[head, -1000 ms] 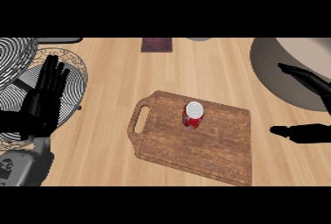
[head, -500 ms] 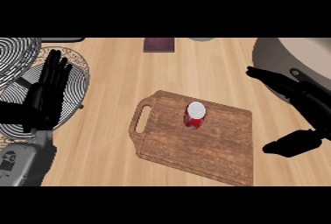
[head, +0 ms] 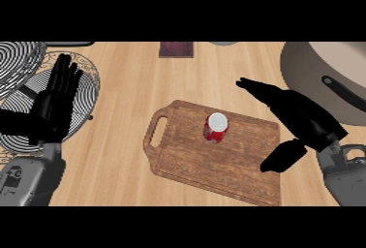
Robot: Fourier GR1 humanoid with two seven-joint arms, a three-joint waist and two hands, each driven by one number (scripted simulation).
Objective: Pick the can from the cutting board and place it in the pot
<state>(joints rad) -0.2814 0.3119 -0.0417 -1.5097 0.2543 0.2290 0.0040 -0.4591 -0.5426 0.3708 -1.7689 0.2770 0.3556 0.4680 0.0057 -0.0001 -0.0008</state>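
Observation:
A red can (head: 217,129) with a silver top stands upright near the middle of the wooden cutting board (head: 193,160). The large beige pot (head: 314,68) fills the upper right corner, its dark handle toward me. My right hand (head: 297,116) hovers open over the board's right edge, fingers stretched up and left, thumb hanging low; it sits to the right of the can, apart from it. My left hand (head: 50,106) rests open at the far left, fingers up, over the wire rack.
A round wire rack (head: 22,60) lies at the upper left. A dark red square object (head: 175,49) and a grey rim (head: 223,43) sit at the counter's far edge. Bare wood counter (head: 129,92) lies between rack and board.
My right hand has moved left from the right edge toward the can, fingers now over the board's right side. My left hand has barely shifted.

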